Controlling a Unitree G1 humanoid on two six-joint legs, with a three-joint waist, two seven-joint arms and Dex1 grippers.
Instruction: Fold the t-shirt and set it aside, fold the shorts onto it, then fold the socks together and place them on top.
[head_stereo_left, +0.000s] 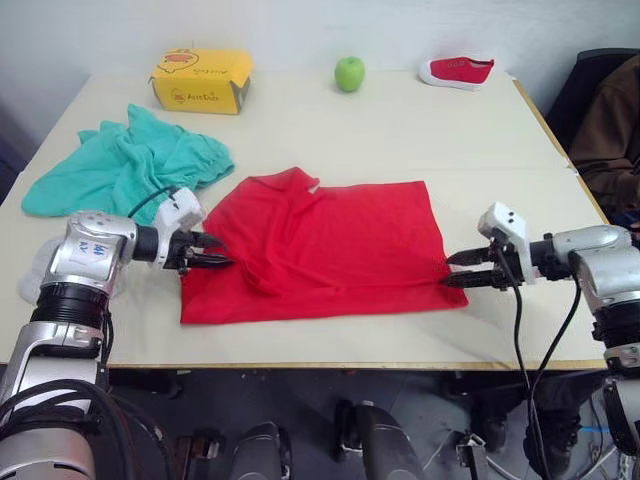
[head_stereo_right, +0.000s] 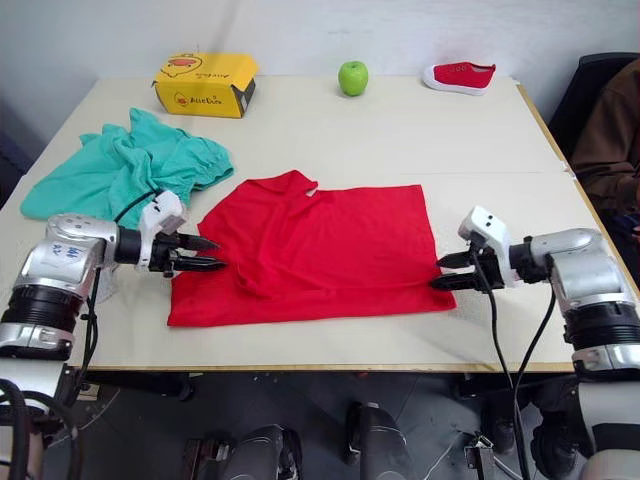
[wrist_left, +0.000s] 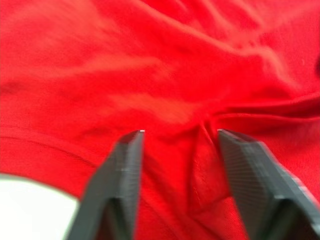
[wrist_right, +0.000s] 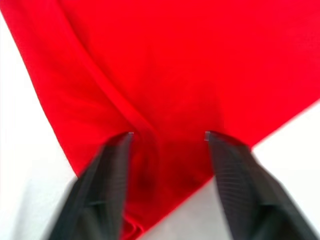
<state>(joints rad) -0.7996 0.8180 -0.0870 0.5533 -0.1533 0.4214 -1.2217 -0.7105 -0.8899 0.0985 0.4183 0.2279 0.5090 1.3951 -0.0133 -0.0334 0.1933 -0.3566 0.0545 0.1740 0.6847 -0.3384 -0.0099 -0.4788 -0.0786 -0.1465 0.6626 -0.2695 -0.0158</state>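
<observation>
First fold of the t-shirt only starting, shorts and socks not yet handled

Head views: red t-shirt (head_stereo_left: 320, 245) spread mid-table, teal shorts (head_stereo_left: 120, 165) bunched at far left; left gripper (head_stereo_left: 208, 252) at the shirt's left edge, right gripper (head_stereo_left: 462, 270) at its right near corner. Left wrist view: fingers (wrist_left: 125, 170) spread wide over wrinkled red fabric, pinching nothing. Right wrist view: fingers (wrist_right: 112, 175) spread astride the corner, not closed

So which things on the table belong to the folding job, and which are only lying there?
Job:
t-shirt, with left gripper and right gripper open at its two ends
shorts

Lying about:
yellow box
apple
red shoe
</observation>
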